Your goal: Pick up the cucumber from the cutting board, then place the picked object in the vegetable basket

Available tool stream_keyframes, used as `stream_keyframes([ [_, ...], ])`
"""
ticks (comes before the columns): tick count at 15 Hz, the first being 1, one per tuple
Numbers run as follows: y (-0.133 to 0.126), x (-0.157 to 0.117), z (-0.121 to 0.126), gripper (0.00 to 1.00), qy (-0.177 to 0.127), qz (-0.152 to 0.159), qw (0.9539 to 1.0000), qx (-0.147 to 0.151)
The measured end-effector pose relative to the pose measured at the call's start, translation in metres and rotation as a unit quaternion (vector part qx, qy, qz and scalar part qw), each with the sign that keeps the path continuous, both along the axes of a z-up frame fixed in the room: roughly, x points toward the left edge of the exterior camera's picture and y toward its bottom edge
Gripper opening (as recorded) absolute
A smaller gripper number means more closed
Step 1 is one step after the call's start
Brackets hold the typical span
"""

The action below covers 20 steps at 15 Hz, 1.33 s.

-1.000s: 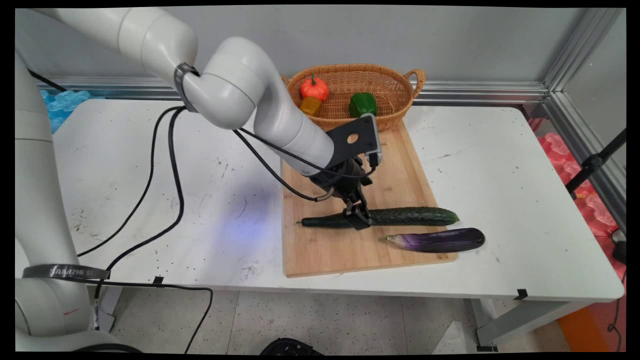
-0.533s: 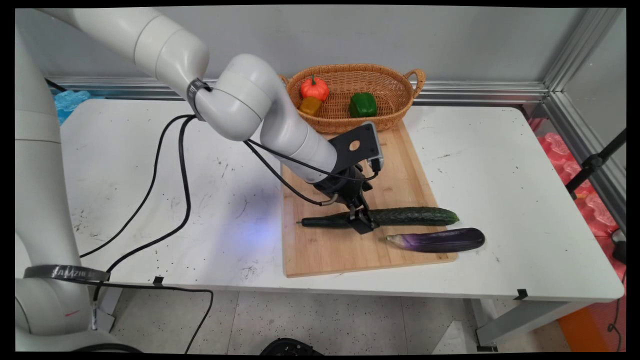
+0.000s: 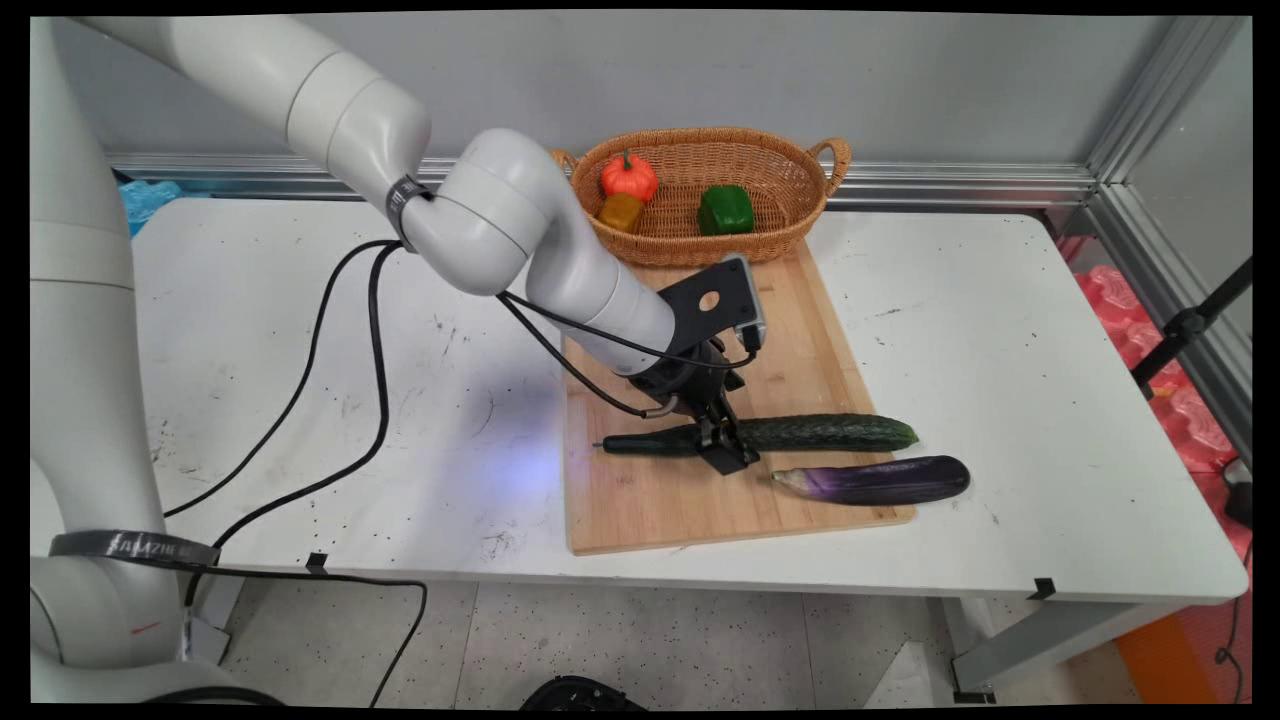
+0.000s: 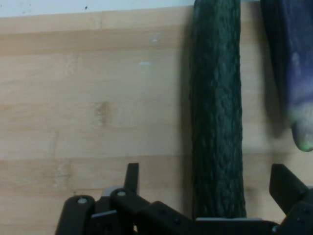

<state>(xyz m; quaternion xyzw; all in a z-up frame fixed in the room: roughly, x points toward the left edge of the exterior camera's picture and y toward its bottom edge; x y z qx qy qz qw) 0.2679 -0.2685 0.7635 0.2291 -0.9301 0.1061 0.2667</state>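
Two long vegetables lie on a wooden cutting board (image 3: 800, 350) set on the white worktop (image 3: 1000, 330): a dark green cucumber (image 3: 830, 432) running left to right, and a purple eggplant (image 3: 880, 480) just beside it on the near side, its right end overhanging the board's right edge. We see the gripper (image 3: 724, 447) lowered over the cucumber left of its middle. In the hand view the cucumber (image 4: 217, 122) runs up between the two fingers, one finger (image 4: 131, 177) well to one side and the other at the far side, so we read the gripper as wide apart and astride the cucumber; whether a pad touches the skin we cannot tell. The eggplant's pale tip (image 4: 298, 98) shows at that view's right edge.

We see a wicker basket (image 3: 800, 160) with two handles at the far end of the board, touching or overlapping its far edge, with a small orange pumpkin (image 3: 629, 177), a yellowish piece (image 3: 621, 211) and a green pepper (image 3: 725, 209) inside. The worktop is scuffed with dark specks. Behind it stands a grey wall with an aluminium rail (image 3: 950, 180); black cables (image 3: 350, 400) hang from the arm, and the floor below is speckled.
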Motion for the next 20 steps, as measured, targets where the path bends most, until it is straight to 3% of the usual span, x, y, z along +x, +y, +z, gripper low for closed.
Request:
stream_keyframes([
  [3,0.0,0.0,-0.004,1.0,0.0,-0.002,1.0,0.002],
  [4,0.0,0.0,-0.004,0.0,0.0,-0.003,1.0,0.003],
  [12,0.0,-0.001,-0.005,0.0,0.001,-0.008,0.9999,0.006],
  [17,-0.008,-0.001,0.011,0.0,0.008,-0.007,0.9999,0.003],
  [20,-0.025,0.002,0.034,0.0,0.016,-0.008,0.9998,-0.005],
])
